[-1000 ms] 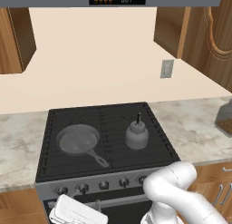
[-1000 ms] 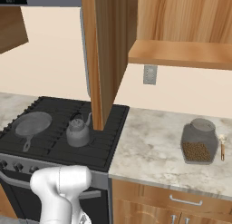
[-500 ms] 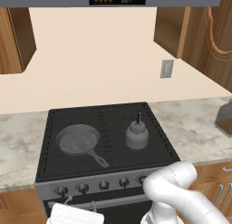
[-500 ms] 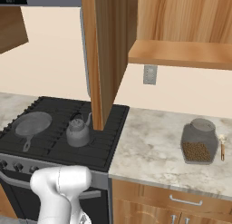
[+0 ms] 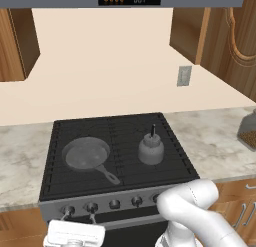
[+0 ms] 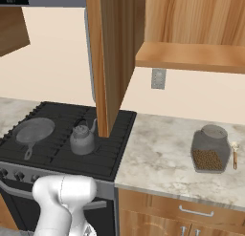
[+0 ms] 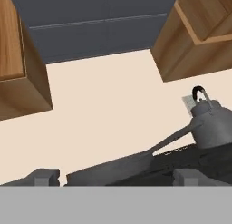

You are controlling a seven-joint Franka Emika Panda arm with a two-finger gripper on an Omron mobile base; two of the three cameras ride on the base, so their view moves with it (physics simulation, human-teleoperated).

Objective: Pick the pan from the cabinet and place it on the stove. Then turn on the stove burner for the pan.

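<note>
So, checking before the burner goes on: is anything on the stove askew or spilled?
Nothing stands out. The pan sits flat on the stove grates, the kettle upright beside it, and no spill shows.

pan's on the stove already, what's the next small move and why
Probably ease the open gripper forward onto a left-end knob and close on it. The pan already sits on the stove's front-left grate, and the hand hangs low just before those knobs.

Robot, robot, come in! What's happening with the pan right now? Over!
Two-finger gripper open, empty, low in front of the stove's knobs. Round dark-grey frying pan sits on the black stove, front-left grate. Small pale-grey kettle beside it, apart. Nothing blocking.
</note>
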